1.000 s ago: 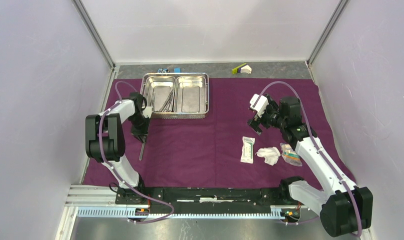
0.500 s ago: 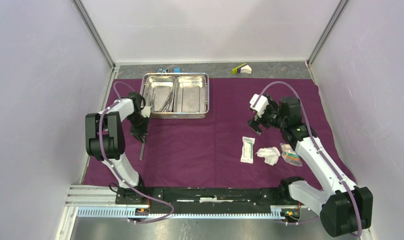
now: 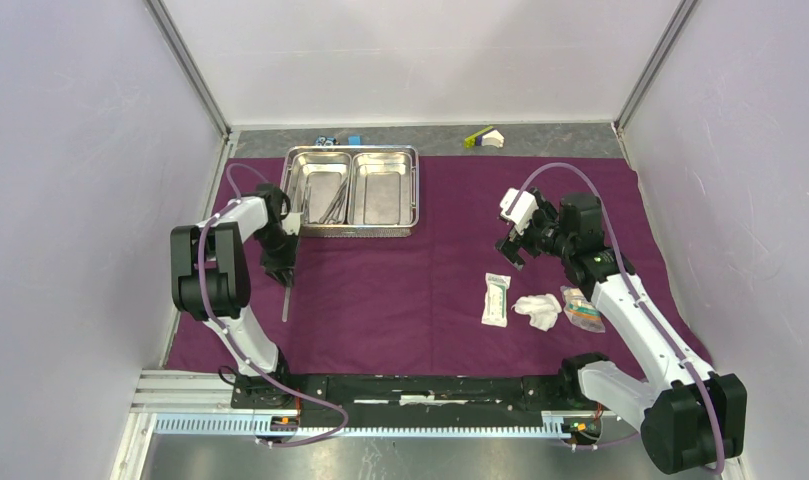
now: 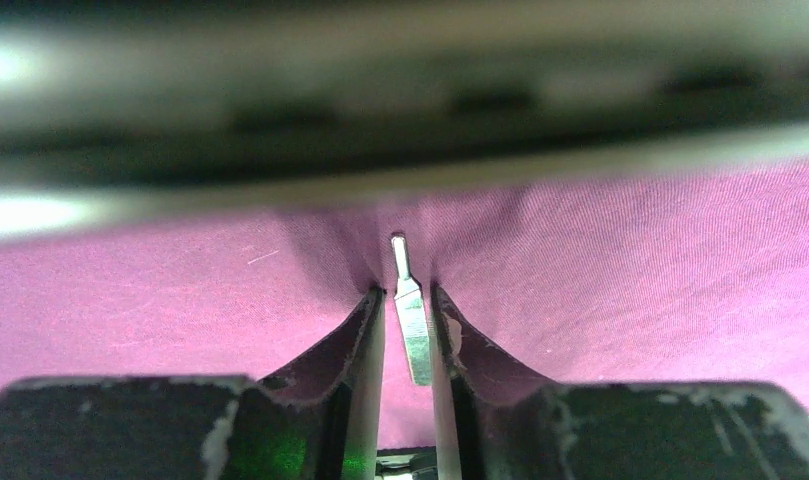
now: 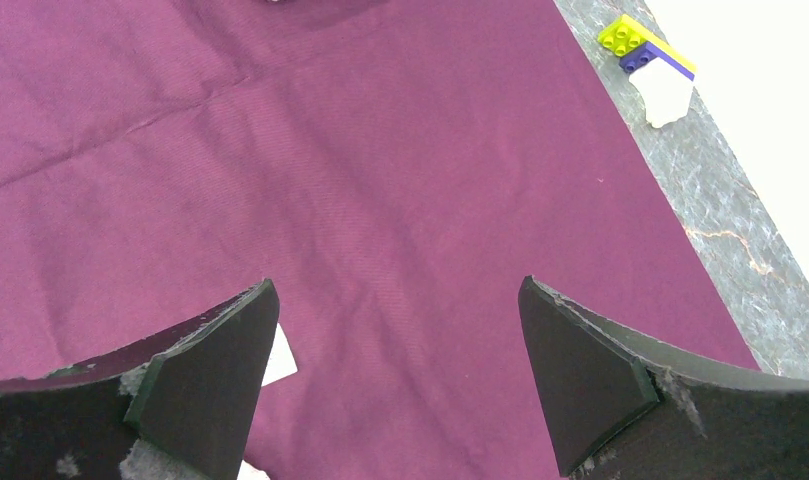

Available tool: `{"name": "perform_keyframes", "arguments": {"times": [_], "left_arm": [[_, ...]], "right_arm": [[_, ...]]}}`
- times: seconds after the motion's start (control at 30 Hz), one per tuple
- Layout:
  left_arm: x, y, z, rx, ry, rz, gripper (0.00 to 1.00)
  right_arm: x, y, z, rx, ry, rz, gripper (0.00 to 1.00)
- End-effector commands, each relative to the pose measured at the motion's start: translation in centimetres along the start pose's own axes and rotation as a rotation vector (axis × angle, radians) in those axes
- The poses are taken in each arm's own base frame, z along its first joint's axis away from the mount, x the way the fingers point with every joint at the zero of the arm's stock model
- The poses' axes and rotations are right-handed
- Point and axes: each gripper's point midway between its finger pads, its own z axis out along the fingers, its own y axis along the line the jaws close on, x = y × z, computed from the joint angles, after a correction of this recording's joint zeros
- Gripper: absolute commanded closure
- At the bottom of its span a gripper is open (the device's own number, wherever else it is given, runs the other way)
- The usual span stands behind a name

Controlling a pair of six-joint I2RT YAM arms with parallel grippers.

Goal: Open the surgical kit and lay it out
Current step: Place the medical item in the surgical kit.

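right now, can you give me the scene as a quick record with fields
left fingers: slightly apart around the scalpel handle, low over the cloth
scalpel handle: lying on the cloth
right fingers: wide open, empty, above the cloth
tray: far left on cloth, forceps in left compartment
laid out near right: white packet, gauze, clear packet

A blurred band (image 4: 400,100) is filling the left wrist view's top; in the right one, a finger (image 5: 205,385) is hiding most of the packet (image 5: 280,366).
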Motion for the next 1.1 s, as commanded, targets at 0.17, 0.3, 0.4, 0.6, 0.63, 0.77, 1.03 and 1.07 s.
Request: {"name": "perform_keyframes", "arguments": {"times": [0.17,0.3,0.4,0.6,0.63,0.77,1.03,1.07], "left_arm": [[-0.9,0.6,-1.6,-0.016,-0.069,-0.034,0.64],[-1.4,0.9,-3.8,-0.033,-0.146,-0.015,0.55],[-1.9,1.7,-5.6,-0.061,-0.213,-0.011,0.47],[-1.8,4.2,-5.6,-0.077,-0.208,-0.041,0.41],[-1.6,4.7,-5.3,-0.073,-0.199,-0.049,0.41],[-0.3,5.9,-3.6,-0.063,-0.143,-0.051,0.41],[3.4,8.6,-1.0,-0.150,-0.080,-0.027,0.42],[3.7,8.6,-0.8,-0.157,-0.078,-0.021,0.42]], "right_arm": [[-0.6,0.1,0.0,-0.011,-0.024,-0.017,0.03],[-0.5,0.2,0.1,-0.015,-0.023,-0.015,0.03],[-0.4,0.2,0.2,-0.018,-0.020,-0.014,0.03],[-0.4,0.3,0.3,-0.020,-0.017,-0.012,0.03],[-0.3,0.3,0.3,-0.021,-0.017,-0.011,0.03],[-0.2,0.2,0.3,-0.020,-0.012,-0.009,0.03],[0.0,0.3,0.4,-0.025,-0.007,-0.007,0.03],[-0.1,0.3,0.4,-0.024,-0.007,-0.007,0.03]]}}
